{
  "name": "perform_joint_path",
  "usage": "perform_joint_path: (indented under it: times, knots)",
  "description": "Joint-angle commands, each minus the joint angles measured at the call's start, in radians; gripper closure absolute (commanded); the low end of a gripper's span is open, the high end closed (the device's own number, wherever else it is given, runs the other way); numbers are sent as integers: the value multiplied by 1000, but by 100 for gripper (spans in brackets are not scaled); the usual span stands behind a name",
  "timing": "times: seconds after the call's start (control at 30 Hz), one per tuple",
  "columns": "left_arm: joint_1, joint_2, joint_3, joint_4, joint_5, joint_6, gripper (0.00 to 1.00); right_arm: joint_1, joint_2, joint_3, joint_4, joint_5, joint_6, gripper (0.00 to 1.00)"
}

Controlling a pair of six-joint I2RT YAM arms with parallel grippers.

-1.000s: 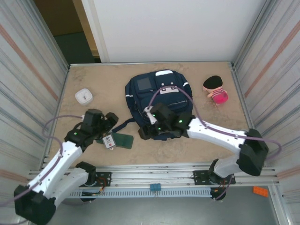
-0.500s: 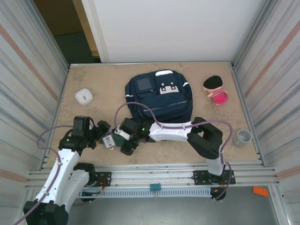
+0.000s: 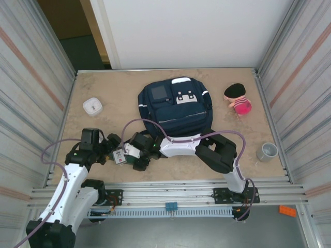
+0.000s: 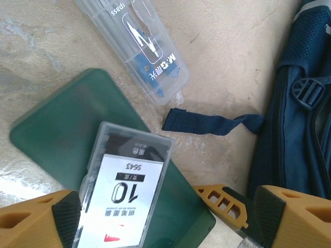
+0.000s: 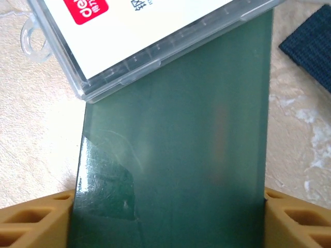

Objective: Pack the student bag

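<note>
The left arm (image 3: 67, 178) and the right arm (image 3: 181, 147) are built alike: glossy white link shells joined by chunky black joint housings. A thin lilac cable (image 3: 49, 147) loops beside the left one, and a second cable (image 3: 139, 120) beside the right. Black bases (image 3: 101, 195) are bolted to a silver rail (image 3: 165, 194). The left fingers (image 4: 31, 217) and right fingers (image 5: 31, 222) are mustard-yellow plastic with ribbed cut-outs (the left pair faced with black pads).

A green case (image 4: 67, 134) lies flat on the table (image 3: 114, 88) around seven o'clock. A clear labelled box (image 4: 126, 188) rests on it, and a clear compass case (image 4: 135, 44) lies near it. A white square tub (image 3: 92, 106) sits at ten, a pink toy (image 3: 237, 99) at two, a grey mug (image 3: 267, 151) at four.
</note>
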Motion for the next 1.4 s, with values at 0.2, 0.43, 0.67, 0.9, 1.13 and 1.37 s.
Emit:
perform_joint_path:
  times: [0.2,0.43,0.67,0.9,1.13,1.37]
  knots:
    - [10,-9,46,-24,-81,16,12,4,-134,-77,48,246,-120,45]
    - [17,34,128,-79,-186,112,11,11,-192,-36,-34,515,-304,47]
    - [17,67,157,-24,-164,131,12,12,-185,21,-79,683,-426,48]
    - [17,91,215,18,-144,193,12,4,-320,3,-177,599,-316,47]
    - [-26,171,290,103,-116,317,18,-136,-573,-111,-290,427,-26,48]
    - [-329,338,416,230,-261,669,16,-520,-906,-297,-327,69,323,49]
